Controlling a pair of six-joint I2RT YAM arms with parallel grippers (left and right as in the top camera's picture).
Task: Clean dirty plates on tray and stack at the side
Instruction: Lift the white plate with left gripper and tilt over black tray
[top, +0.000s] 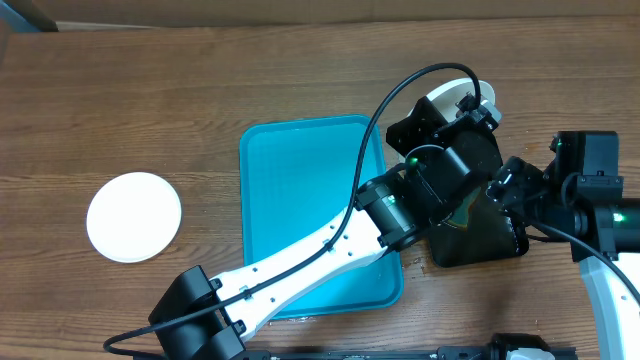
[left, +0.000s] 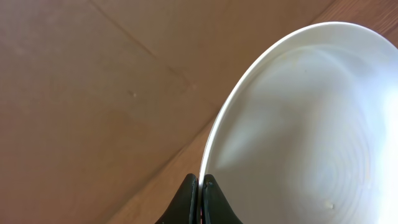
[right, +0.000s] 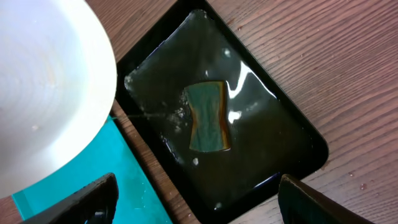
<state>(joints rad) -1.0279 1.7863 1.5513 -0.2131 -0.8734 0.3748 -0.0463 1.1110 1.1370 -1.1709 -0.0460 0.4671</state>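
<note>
Since the left claw is clamped only on the thin rim of a tilted white plate held in the air, the plate could slip or swing and fall. The left arm stretches over the tray. The right claw gapes empty above the black tray and its sponge. Another plate lies on the tabletop, well apart from both claws.
</note>
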